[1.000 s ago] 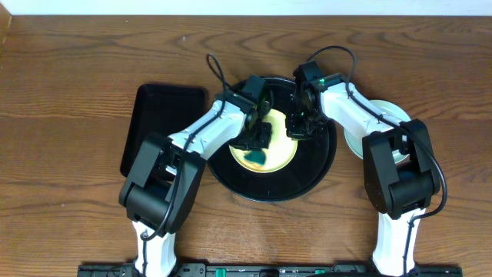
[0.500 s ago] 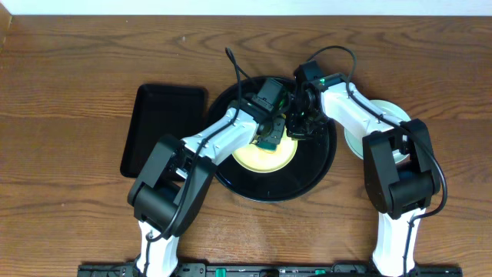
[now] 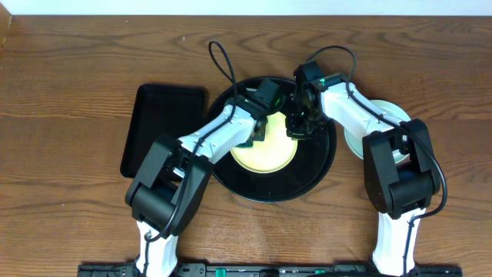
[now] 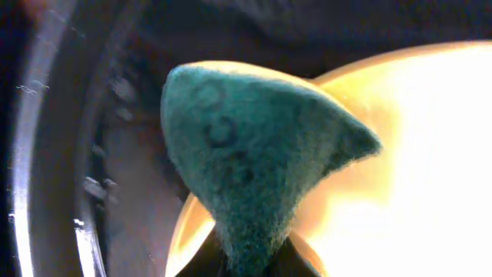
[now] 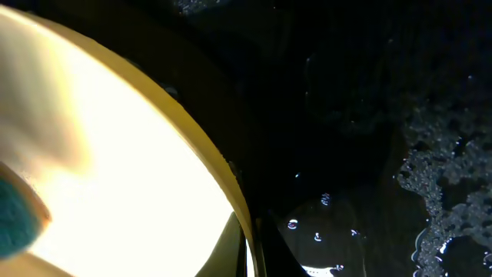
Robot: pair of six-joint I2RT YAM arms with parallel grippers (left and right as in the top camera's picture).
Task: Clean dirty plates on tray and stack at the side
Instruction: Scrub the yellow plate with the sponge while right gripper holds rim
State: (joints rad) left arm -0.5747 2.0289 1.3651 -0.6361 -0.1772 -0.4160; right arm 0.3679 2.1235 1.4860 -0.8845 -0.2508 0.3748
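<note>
The pale yellow plate [image 3: 269,156] lies in the round black tray [image 3: 315,165]. My left gripper [image 3: 256,129] is shut on a green sponge [image 4: 246,169] and presses it on the plate's far left edge [image 4: 415,154], close to the tray rim [image 4: 46,154]. My right gripper [image 3: 296,129] is shut on the yellow plate's right rim [image 5: 244,211], one finger on each side. The plate's face [image 5: 115,154] looks bright and free of smears. Pale mint-blue plates [image 3: 355,143] lie on the table right of the tray, partly hidden under my right arm.
A smaller rectangular black tray [image 3: 157,127] lies left of the round one. The round tray's floor [image 5: 369,115] is wet with droplets and foam. Both arms cross over the tray's far half. The surrounding surface is wood table.
My left gripper has swept the sponge from the plate's near-left part up across it to its far left edge. The right gripper has kept its hold on the rim.
</note>
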